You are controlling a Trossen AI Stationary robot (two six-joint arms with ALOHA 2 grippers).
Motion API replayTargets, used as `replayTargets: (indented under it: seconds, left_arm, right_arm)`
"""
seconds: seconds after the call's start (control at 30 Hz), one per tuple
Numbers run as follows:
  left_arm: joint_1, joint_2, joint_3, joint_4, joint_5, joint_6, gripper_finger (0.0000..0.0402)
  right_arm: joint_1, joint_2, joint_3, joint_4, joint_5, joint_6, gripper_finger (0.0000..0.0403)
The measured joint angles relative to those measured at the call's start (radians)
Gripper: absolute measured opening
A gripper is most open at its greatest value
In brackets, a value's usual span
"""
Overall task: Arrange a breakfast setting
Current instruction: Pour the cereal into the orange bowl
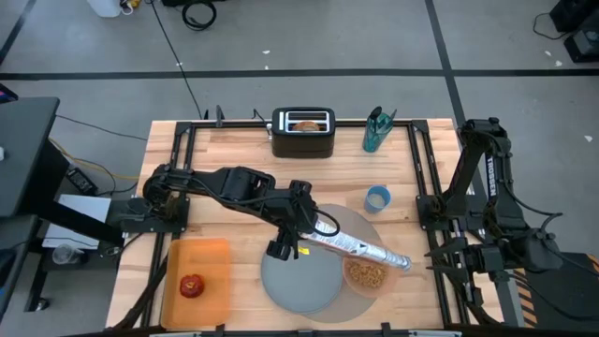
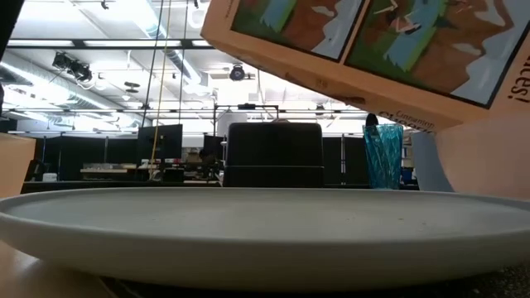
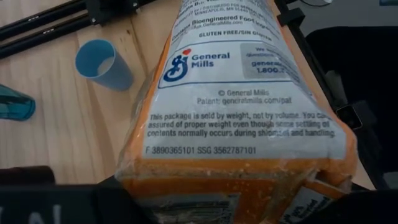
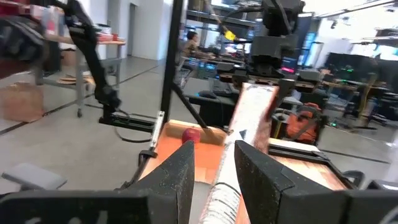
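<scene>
A cereal box (image 1: 360, 249) is being gripped at one end by the left gripper (image 1: 301, 234) above the middle of the bench (image 1: 234, 150). Its long axis is being held tilted, with its far end pointing down over the translucent pink bowl (image 1: 368, 275), where brown cereal (image 1: 366, 273) is lying. The bowl is resting on the grey mat (image 1: 351, 225), touching the grey-blue plate (image 1: 298, 279) near the bench's front edge. The red apple (image 1: 192, 285) is sitting on the orange tray (image 1: 211, 257) at the front left corner. The toaster (image 1: 303, 133) is standing at the back edge, a bagel (image 1: 305, 123) in its slot. The right gripper (image 4: 213, 158) is being kept at the right edge, fingers slightly parted around nothing.
</scene>
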Motion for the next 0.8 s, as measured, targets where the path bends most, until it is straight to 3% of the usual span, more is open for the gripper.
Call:
replayTargets:
  seconds: [0.17, 0.47, 0.63, 0.8]
  left_arm:
    - [-0.007, 0.0, 0.0, -0.003, 0.0, -0.002, 0.021]
    - [-0.008, 0.0, 0.0, 0.01, -0.002, -0.001, 0.021]
    - [-0.006, 0.0, 0.0, 0.006, -0.002, -0.002, 0.021]
    - [-0.007, 0.0, 0.0, 0.005, -0.001, -0.002, 0.021]
  right_arm:
    - [0.026, 0.03, -0.001, 0.004, 0.101, 0.016, 0.0121]
    - [0.059, 0.038, 0.0, 0.17, 0.122, -0.056, 0.0121]
    - [0.047, 0.054, 0.0, 0.161, 0.122, -0.111, 0.0121]
    - [0.01, 0.047, -0.029, 0.082, 0.1, -0.006, 0.0121]
